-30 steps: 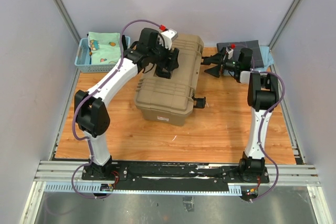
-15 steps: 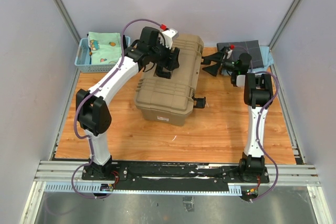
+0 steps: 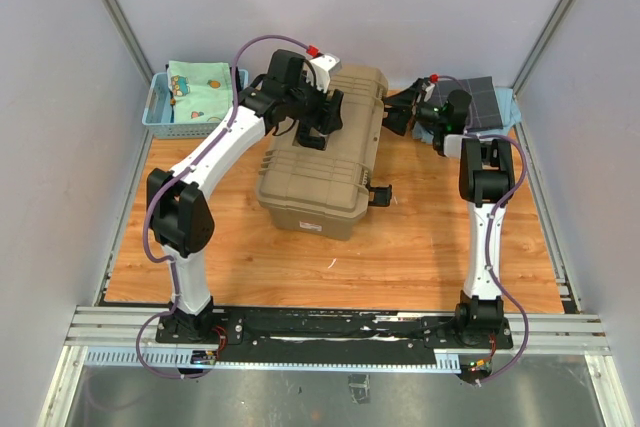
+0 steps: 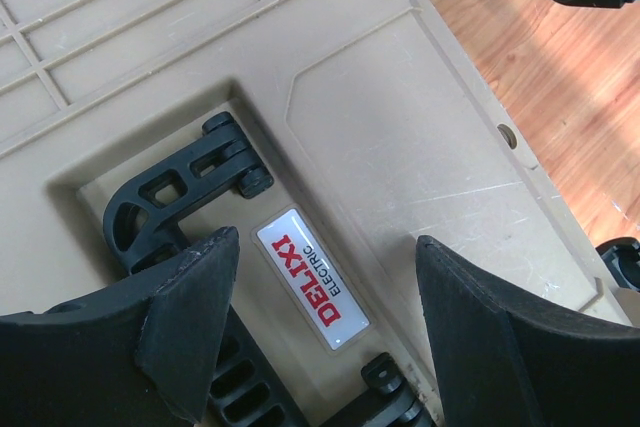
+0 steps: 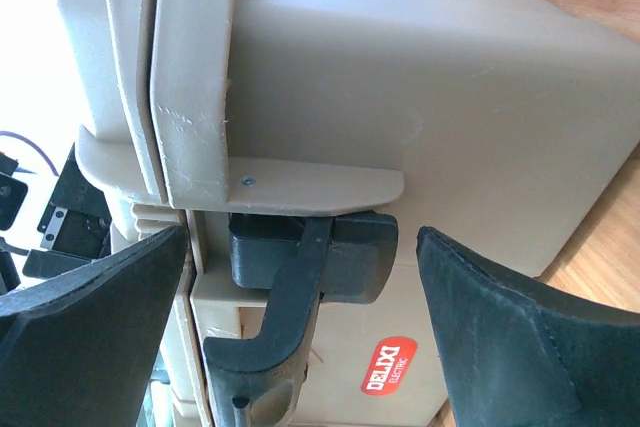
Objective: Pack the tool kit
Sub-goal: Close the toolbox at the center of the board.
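The tan toolbox (image 3: 318,157) lies shut in the middle of the table, one black latch (image 3: 380,194) sticking out on its right side. My left gripper (image 3: 320,123) hovers open over the lid; in the left wrist view (image 4: 325,332) its jaws straddle a white DELIXI label (image 4: 312,279) beside the black recessed handle (image 4: 175,192). My right gripper (image 3: 400,113) is open at the box's far right side; in the right wrist view (image 5: 300,322) its jaws flank a black latch (image 5: 305,257) above the red label (image 5: 388,368). No hand tools show.
A blue mesh basket (image 3: 160,107) of patterned cloth stands at the back left. A folded dark grey cloth (image 3: 478,97) lies on a light blue cloth at the back right. Grey walls and metal posts close in the table.
My right gripper has moved back and left, up to the far right latch of the toolbox, and its wrist has turned. The left arm has barely moved.
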Action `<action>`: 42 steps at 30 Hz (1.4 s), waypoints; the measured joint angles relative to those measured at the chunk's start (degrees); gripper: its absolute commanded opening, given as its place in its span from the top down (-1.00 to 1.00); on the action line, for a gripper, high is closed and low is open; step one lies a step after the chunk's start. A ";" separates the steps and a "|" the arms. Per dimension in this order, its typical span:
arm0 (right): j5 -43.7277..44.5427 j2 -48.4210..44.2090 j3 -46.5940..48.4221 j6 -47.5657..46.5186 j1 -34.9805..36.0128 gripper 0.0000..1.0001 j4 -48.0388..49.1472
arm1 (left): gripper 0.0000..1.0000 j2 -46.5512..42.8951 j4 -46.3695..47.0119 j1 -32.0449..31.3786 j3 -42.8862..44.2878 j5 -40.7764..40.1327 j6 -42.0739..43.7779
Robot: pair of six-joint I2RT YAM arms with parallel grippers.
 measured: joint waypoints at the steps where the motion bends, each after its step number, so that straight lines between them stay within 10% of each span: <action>1: -0.24 0.00 0.02 0.00 0.09 -0.97 -0.02 | -0.51 0.00 0.00 0.00 -0.02 0.04 0.00; 19: 1.01 -1.40 -1.40 3.41 0.13 -0.97 3.08 | -0.51 -0.02 0.02 -0.04 -0.04 0.07 0.00; 42: 2.89 -12.17 -7.76 -10.78 -2.21 -0.97 -15.10 | -0.50 -0.26 0.02 -0.37 -0.28 -0.83 0.09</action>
